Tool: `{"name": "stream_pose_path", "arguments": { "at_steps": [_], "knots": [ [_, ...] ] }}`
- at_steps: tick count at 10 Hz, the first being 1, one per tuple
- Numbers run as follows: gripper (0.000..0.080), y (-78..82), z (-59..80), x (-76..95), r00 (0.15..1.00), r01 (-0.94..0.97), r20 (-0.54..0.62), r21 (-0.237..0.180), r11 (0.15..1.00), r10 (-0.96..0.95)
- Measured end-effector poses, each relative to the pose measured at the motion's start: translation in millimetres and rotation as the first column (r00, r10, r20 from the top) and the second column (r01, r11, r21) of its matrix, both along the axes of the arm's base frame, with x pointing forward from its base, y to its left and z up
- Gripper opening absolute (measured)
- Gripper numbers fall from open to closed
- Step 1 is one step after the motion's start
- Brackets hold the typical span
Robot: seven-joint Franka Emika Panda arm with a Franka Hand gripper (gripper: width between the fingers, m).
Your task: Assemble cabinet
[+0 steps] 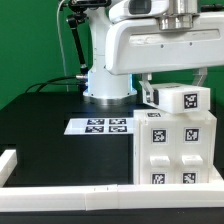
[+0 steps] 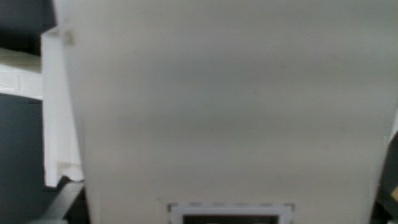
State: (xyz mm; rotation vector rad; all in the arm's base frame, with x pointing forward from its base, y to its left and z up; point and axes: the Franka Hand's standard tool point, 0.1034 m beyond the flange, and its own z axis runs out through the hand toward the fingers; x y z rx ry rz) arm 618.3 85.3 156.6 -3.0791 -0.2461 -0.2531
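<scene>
1. Cabinet (image 1: 175,150): upright at the exterior view's right, just behind the front rail (image 1: 70,195).
2. Tagged block (image 1: 183,98): sits on the cabinet's top.
3. Gripper: fingers clamped on the tagged block; cannot tell its opening.
4. Handling advice: keep the block square to the cabinet's edges and seat it gently.

Ext cam: low, faces arm base (image 1: 108,85) across table (image 1: 40,115); wrist cam: v. close, blurry, prob. shares cabinet (image 1: 178,140)
</scene>
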Motion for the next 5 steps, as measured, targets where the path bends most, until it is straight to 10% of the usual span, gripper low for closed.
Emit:
{"name": "stream_pose_path", "arguments": {
  "at_steps": [5],
  "knots": [
    [0.0543,3.4,1.3,-0.2,0.855,0.519,-0.031,0.093,0.85,-0.518]
  ]
}}
